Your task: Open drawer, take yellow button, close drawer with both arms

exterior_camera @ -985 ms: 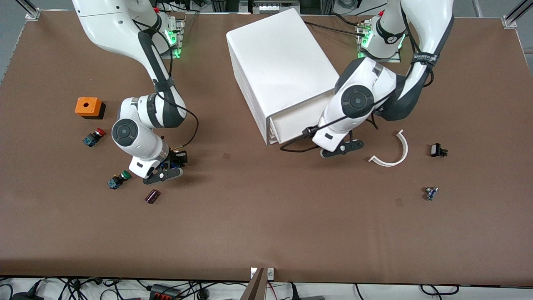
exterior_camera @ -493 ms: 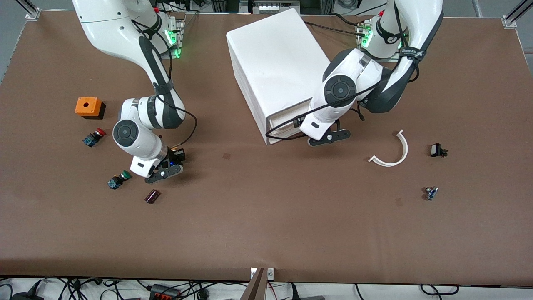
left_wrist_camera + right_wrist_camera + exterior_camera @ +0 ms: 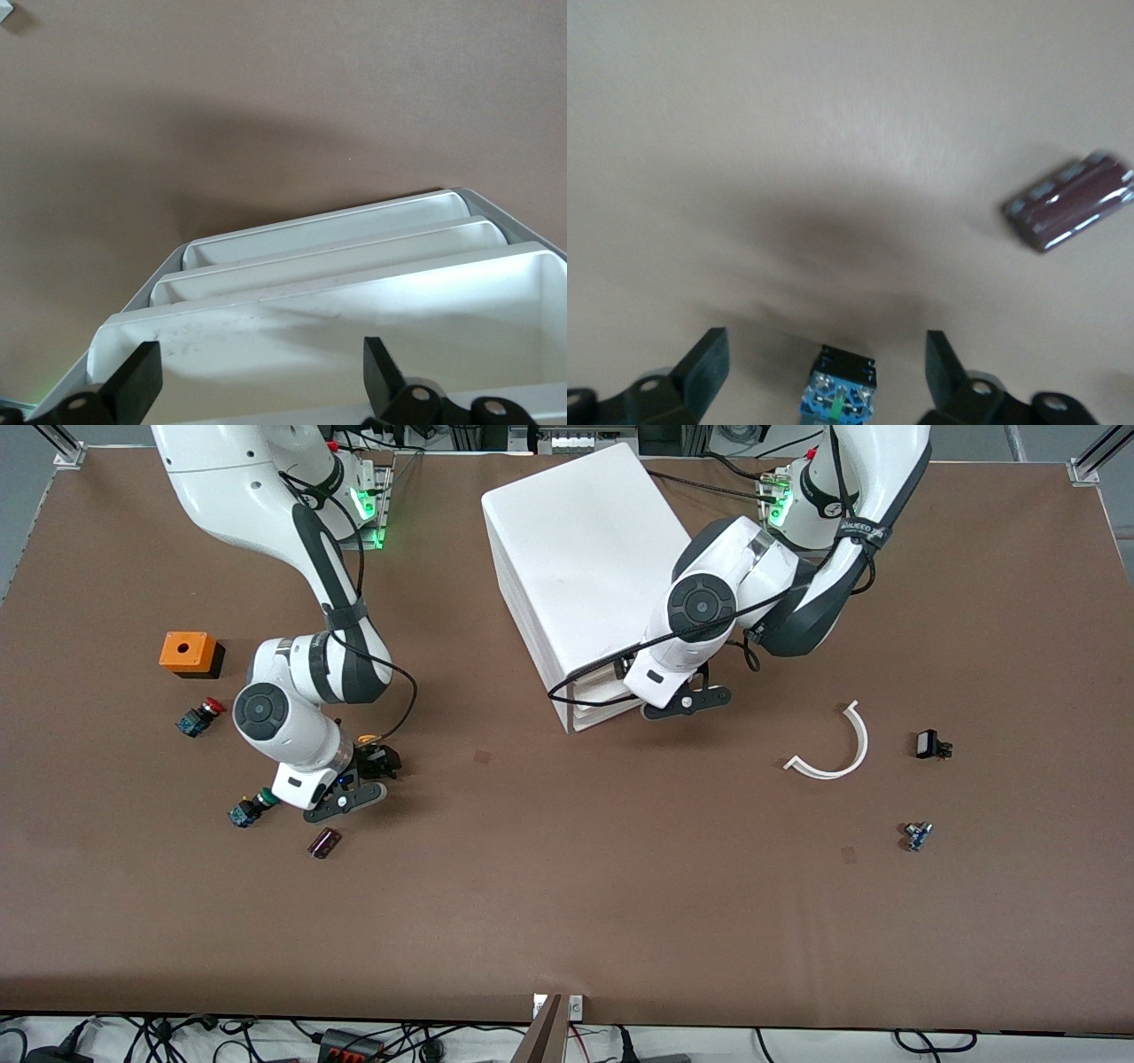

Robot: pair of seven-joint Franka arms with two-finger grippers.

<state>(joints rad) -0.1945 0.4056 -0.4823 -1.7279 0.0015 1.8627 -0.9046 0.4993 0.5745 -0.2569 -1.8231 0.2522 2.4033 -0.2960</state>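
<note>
The white cabinet (image 3: pixel 585 558) stands toward the arms' bases, mid-table. Its top drawer (image 3: pixel 611 675) sticks out only a little. My left gripper (image 3: pixel 687 701) hangs open in front of the cabinet, over that top drawer (image 3: pixel 354 310); its fingertips (image 3: pixel 142 376) stand wide apart around nothing. My right gripper (image 3: pixel 345 797) is low over the table toward the right arm's end, open. The button (image 3: pixel 840 390) stands between its fingers, touching neither one. Only the button's dark and blue body (image 3: pixel 379 760) shows clearly.
An orange box (image 3: pixel 187 653), a red-capped button (image 3: pixel 199 716) and a green-capped button (image 3: pixel 251 808) lie beside the right arm. A maroon cylinder (image 3: pixel 324 842) lies nearer the front camera. A white curved strip (image 3: pixel 837 748) and two small parts (image 3: pixel 930 745) (image 3: pixel 918 834) lie toward the left arm's end.
My right gripper has opened and let go of the button. My left arm has moved toward the cabinet and the top drawer has slid most of the way in.
</note>
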